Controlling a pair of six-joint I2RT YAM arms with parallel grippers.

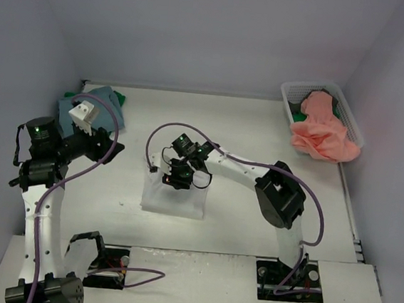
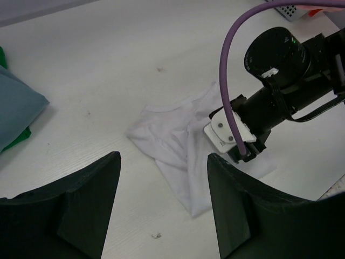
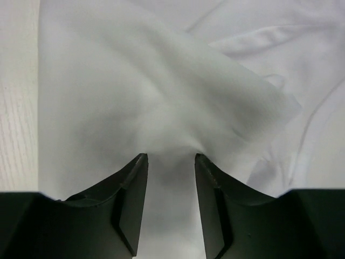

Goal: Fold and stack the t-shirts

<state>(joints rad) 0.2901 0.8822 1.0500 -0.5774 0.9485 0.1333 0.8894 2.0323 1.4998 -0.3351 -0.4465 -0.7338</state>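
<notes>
On the desk (image 1: 247, 127), the white t-shirt (image 1: 183, 203) lies mostly folded at ctr. The pink t-shirt (image 1: 325, 135) is heaped in the basket (image 1: 293, 92) at the far R corner. The teal t-shirt (image 1: 103, 102) sits over a green one (image 1: 121, 98) at far L. Your R hand (image 3: 171, 156) is down on the white shirt, released, w/ fingers parted and a raised fold loose btwn them. Your L hand (image 2: 163, 159) hovers near the teal pile, partly open, holding nothing.
</notes>
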